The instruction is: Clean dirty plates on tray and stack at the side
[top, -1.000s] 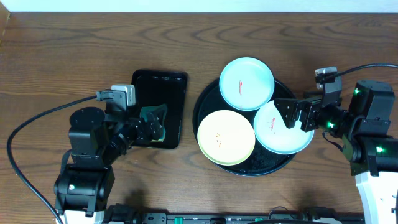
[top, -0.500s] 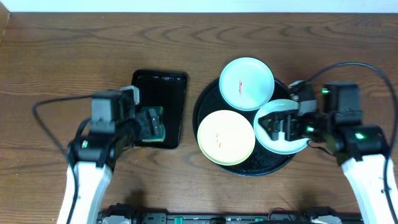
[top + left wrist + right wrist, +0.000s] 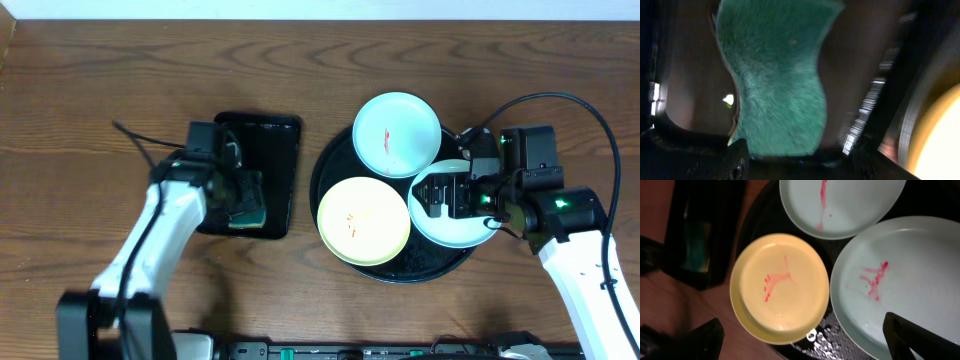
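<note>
Right pincer [image 3: 805, 337], spread wide, hangs where yellow plate [image 3: 780, 287] nearly meets right-hand mint plate [image 3: 910, 280]; left pincer [image 3: 242, 203], state unclear.

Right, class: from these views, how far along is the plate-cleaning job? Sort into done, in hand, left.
Done: nothing; the yellow plate, upper mint plate and right mint plate all show red smears on the round tray. In hand: the left gripper is at the green sponge, the right gripper open over the right mint plate. Left: wiping and stacking all three.
</note>
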Robot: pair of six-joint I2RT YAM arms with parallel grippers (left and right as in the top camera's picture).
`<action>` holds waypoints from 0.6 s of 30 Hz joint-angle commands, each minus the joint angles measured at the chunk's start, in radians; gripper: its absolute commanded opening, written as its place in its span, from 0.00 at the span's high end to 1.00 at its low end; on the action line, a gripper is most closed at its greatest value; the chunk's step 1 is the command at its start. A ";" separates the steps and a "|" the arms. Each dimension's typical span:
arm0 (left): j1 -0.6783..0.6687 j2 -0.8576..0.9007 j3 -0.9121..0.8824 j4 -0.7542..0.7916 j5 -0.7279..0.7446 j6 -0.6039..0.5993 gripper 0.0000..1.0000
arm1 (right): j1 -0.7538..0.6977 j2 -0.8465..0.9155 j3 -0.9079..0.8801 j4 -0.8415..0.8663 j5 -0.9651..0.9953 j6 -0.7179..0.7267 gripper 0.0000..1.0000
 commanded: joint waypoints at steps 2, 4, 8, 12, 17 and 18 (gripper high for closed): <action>-0.023 0.129 0.019 0.017 -0.127 -0.055 0.34 | 0.010 0.001 0.018 0.023 -0.030 0.069 0.01; -0.033 0.175 0.019 0.046 -0.124 -0.056 0.40 | 0.010 0.001 0.018 0.029 -0.040 0.069 0.01; -0.044 0.218 0.019 0.079 -0.124 -0.077 0.87 | 0.026 0.001 0.018 0.040 -0.040 0.069 0.01; -0.044 0.203 0.034 0.071 -0.124 -0.081 0.93 | 0.065 0.001 0.018 0.045 -0.039 0.068 0.01; -0.044 0.138 0.086 -0.002 -0.124 -0.080 0.72 | 0.130 0.001 0.018 0.045 -0.008 0.064 0.01; -0.044 0.123 0.094 -0.016 -0.124 -0.080 0.66 | 0.142 0.001 0.018 0.046 0.009 0.065 0.01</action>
